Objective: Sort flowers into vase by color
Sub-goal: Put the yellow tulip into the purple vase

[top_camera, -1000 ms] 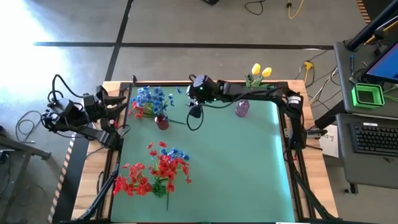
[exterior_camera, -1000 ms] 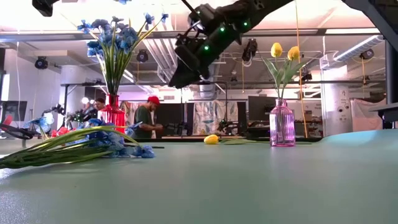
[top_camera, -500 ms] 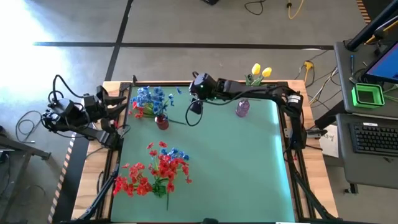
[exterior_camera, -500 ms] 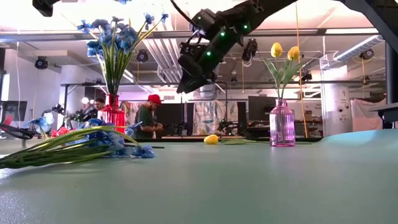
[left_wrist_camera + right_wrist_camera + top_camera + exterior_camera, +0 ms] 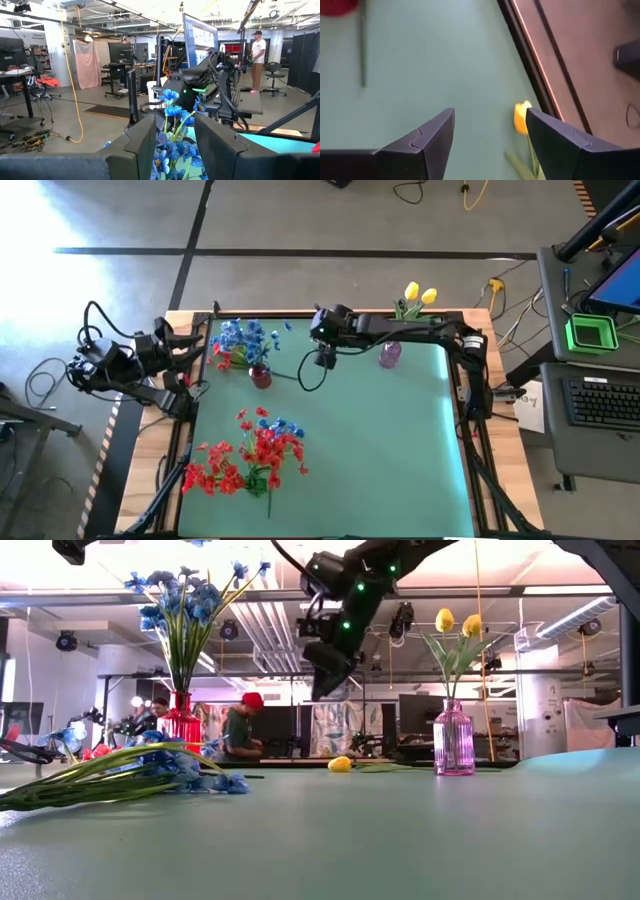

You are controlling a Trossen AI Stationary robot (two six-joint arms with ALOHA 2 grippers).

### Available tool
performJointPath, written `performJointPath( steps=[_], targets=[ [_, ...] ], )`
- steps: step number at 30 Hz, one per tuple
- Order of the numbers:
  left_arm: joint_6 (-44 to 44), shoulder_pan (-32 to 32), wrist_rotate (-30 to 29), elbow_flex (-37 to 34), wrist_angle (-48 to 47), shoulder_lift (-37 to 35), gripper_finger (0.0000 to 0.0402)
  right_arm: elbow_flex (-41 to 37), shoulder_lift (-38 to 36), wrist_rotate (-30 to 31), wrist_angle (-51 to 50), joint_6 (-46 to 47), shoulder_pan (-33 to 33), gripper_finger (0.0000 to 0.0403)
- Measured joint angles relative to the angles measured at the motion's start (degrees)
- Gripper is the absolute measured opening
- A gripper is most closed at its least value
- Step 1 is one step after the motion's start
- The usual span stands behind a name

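Two vases standing along the far side of the green table: a red vase filled with blue flowers, and a pink vase holding two yellow tulips. One more yellow tulip lying flat on the mat near the far edge, between the vases — seen in the right wrist view just beside one finger, close to the table's frame. Heaped on the near-left part of the table, a pile of red flowers with a few blue stems on top.

Hanging above the far edge, between the two vases and over the loose tulip, the right gripper — pointed down, fingers spread apart, nothing between them. Parked off the table's left edge near the red vase, the left gripper, facing the blue blooms, fingers parted and gripping nothing.
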Motion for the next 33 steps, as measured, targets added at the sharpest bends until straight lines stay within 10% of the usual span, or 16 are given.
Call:
performJointPath(
  steps=[13, 33],
  targets=[
    [0.21, 0.00, 0.00, 0.00, -0.02, 0.00, 0.0123, 3.48, 1.06, 6.03, -7.61, -3.73, -1.42, 0.0234],
    [1.29, -0.01, -0.02, 0.00, 0.10, 0.00, 0.0123, 31.69, 15.02, 5.98, -31.11, -7.56, -6.36, 0.0221]
  ],
)
